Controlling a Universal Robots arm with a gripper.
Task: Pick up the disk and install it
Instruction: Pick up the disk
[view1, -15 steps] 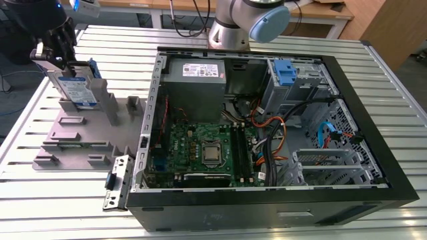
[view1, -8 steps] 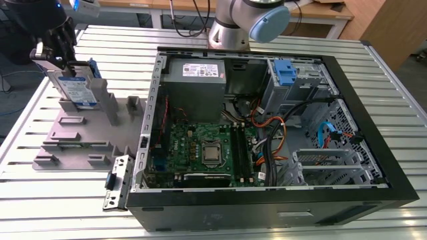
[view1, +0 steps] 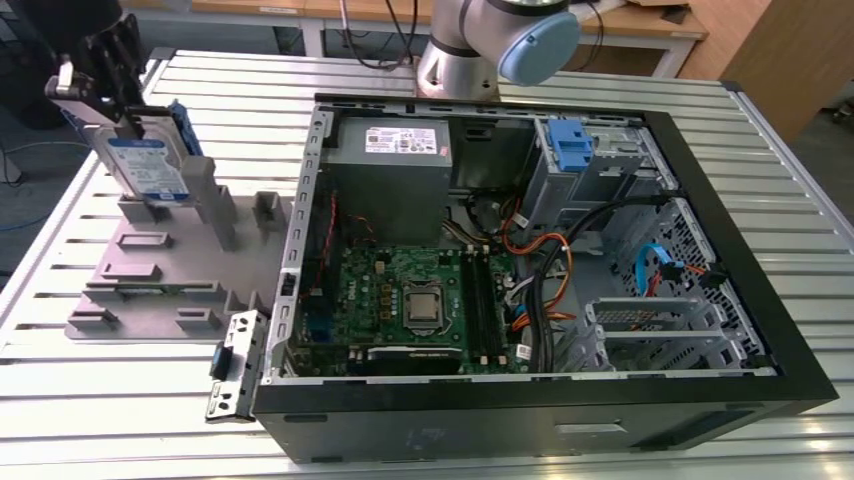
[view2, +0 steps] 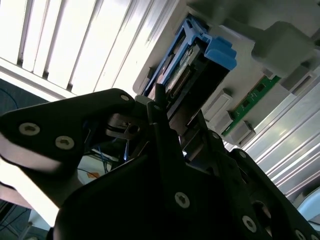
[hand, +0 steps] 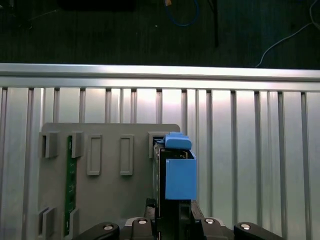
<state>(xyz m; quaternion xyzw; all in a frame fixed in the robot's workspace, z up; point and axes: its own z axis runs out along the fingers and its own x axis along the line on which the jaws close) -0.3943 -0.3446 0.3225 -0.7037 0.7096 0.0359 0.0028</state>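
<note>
Exterior view: disk (view1: 144, 165) stands on edge in grey fixture (view1: 160, 265), at ten o'clock from the open case (view1: 534, 395); gripper (view1: 120, 120) at its upper end.
First wrist view: disk edge-on, blue rail (hand: 180, 177) facing.
Second wrist view: too close, so clamped or loose, cannot tell.
Judgement: square the grasp, then draw straight along the slot, keeping the blue rail off the grey fixture.

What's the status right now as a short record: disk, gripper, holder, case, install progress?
disk: upright on edge at the grey holder, at the exterior view's left, outside the computer case
gripper: at the disk's upper end; grip unconfirmed
grey holder: lies on the slatted table, beside the computer case
computer case: open, motherboard exposed
install: not yet done
</note>
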